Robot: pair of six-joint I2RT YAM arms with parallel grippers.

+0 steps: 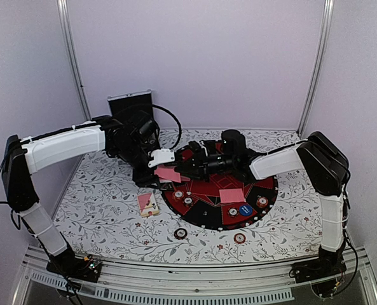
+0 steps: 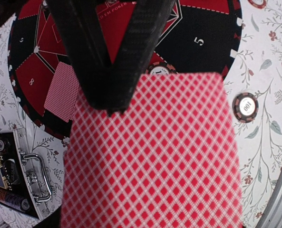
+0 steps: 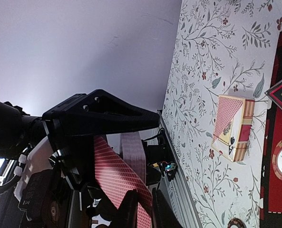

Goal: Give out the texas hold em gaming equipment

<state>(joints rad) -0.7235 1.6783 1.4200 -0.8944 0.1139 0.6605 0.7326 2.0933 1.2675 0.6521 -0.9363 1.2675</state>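
My left gripper (image 1: 157, 164) grips a small stack of pink-backed cards (image 1: 168, 173) and holds it above the left rim of the round red and black poker mat (image 1: 271, 190). In the left wrist view the top card (image 2: 150, 156) fills the lower frame and hides my own jaws. My right gripper (image 1: 177, 169) is closing on the edge of a card (image 3: 117, 175) of that stack; its black fingers (image 2: 126, 61) don't pinch it yet. One card (image 1: 231, 195) lies face down on the mat. The pink card box (image 1: 148, 203) lies left of the mat.
A blue button (image 1: 245, 209) and several striped chips (image 1: 262, 201) lie on the mat. Two chips (image 1: 180, 233) lie on the floral cloth in front of it. The silver-edged black case (image 1: 131, 105) stands open at the back left, with chips in it (image 2: 10, 199).
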